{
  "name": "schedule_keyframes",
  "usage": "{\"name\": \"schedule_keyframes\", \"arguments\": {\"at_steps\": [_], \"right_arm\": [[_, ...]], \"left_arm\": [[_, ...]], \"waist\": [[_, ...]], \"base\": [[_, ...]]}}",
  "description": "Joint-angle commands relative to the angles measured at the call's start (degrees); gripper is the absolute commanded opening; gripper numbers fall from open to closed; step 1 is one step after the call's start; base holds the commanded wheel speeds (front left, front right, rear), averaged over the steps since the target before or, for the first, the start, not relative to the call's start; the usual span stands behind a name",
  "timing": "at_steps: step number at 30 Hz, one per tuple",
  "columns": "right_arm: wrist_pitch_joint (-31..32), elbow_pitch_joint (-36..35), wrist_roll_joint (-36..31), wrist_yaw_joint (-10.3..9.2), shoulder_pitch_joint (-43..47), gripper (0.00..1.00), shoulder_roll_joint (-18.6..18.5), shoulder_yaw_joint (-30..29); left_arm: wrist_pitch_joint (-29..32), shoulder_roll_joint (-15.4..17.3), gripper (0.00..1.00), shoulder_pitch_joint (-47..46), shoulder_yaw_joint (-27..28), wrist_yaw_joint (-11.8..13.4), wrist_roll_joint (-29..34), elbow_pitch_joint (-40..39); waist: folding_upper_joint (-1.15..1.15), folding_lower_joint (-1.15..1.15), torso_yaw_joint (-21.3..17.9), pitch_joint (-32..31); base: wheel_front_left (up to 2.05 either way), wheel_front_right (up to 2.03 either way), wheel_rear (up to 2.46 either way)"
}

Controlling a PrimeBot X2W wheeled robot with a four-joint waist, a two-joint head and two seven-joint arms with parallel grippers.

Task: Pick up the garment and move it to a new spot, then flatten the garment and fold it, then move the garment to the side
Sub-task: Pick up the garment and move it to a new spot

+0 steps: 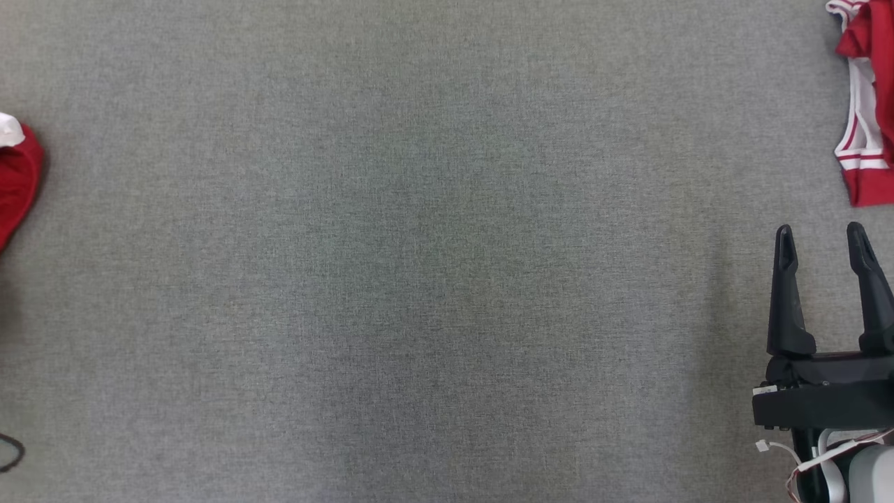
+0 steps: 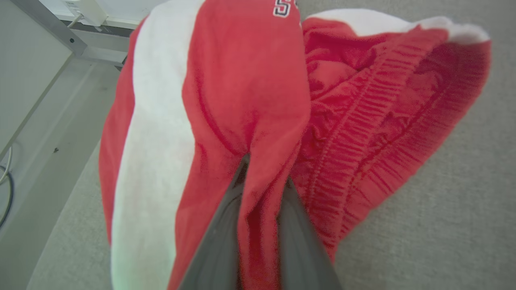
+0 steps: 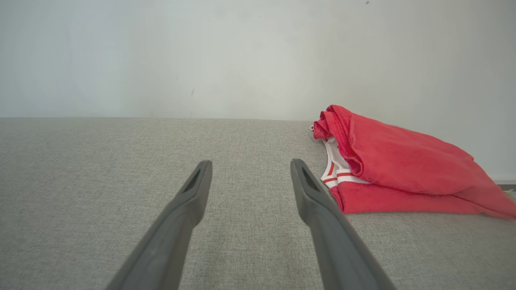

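the red shorts (image 2: 250, 80), with a broad white side stripe and a ribbed elastic waistband, sit at the left edge of the table (image 1: 419, 279), where the head view catches just a red and white corner of them (image 1: 17, 175). the left jaws are clamped on a raised fold of the red cloth, which runs up between the two dark fingers and bunches over their tips. part of a small number patch shows at the far end of the shorts. whether the shorts rest on the table or hang off it i cannot tell.

the right jaws stand apart at the near right, holding nothing, with bare table between them. beyond them, in the far right corner, lies a folded red garment (image 3: 403, 169) with white and red striped trim, well apart from the shorts.

the table is covered in plain grey woven fabric. a pale blank wall (image 3: 201, 52) rises behind its far edge. off the left side are a light floor, a white power adapter (image 2: 86, 10) and a dark cable (image 2: 6, 193).
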Motion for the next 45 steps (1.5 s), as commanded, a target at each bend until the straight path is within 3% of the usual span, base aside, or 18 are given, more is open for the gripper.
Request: {"name": "schedule_keyframes", "arguments": {"at_steps": [1, 9, 15, 21, 33, 39, 45], "right_arm": [[-0.42, 0.25, 0.25, -0.15, -0.53, 1.00, 0.21, 0.06], [-2.19, 3.53, 1.23, -0.16, -0.45, 1.00, 0.81, 0.94], [-4.05, 7.22, 2.60, -0.15, -0.10, 1.00, 1.44, 2.00], [-5.52, 9.93, 3.73, -0.15, 0.43, 1.00, 1.91, 2.60], [-7.64, 14.29, 5.87, -0.15, 0.85, 1.00, 2.36, 3.60], [-8.08, 15.29, 7.20, -0.15, 0.93, 1.00, 2.38, 3.92], [-8.08, 15.46, 7.90, -0.15, 1.18, 1.00, 2.39, 3.77]], "left_arm": [[-1.99, 0.69, 0.00, 0.79, 0.03, 0.08, 0.12, 0.46], [-17.54, 2.94, 0.00, -5.79, -0.46, 0.32, 3.90, 0.14], [-19.98, 2.93, 0.00, -12.19, -2.92, 0.10, 6.70, -5.49], [-18.33, 0.88, 0.00, -16.47, -6.15, 0.15, 8.53, -13.32], [-8.28, -9.66, 0.00, -16.99, -13.74, 2.98, 8.14, -35.39], [-7.52, -16.12, 0.00, -12.89, -17.57, 4.40, 7.12, -38.61], [-9.29, -19.59, 0.00, -4.68, -19.52, 5.99, 5.15, -37.65]], "waist": [[0.00, 0.00, -0.19, -0.55], [0.00, 0.00, -0.14, -5.16], [0.00, 0.00, -0.74, -9.58], [0.00, 0.00, -2.70, -12.66], [0.00, 0.00, -11.61, -15.85], [0.00, 0.00, -15.24, -15.60], [0.00, 0.00, -15.96, -15.13]], "base": [[0.00, 0.00, 0.00], [0.00, 0.00, 0.00], [0.00, 0.00, 0.00], [0.00, 0.00, 0.00], [0.00, 0.00, 0.00], [0.00, 0.00, 0.00], [0.00, 0.00, 0.00]]}}
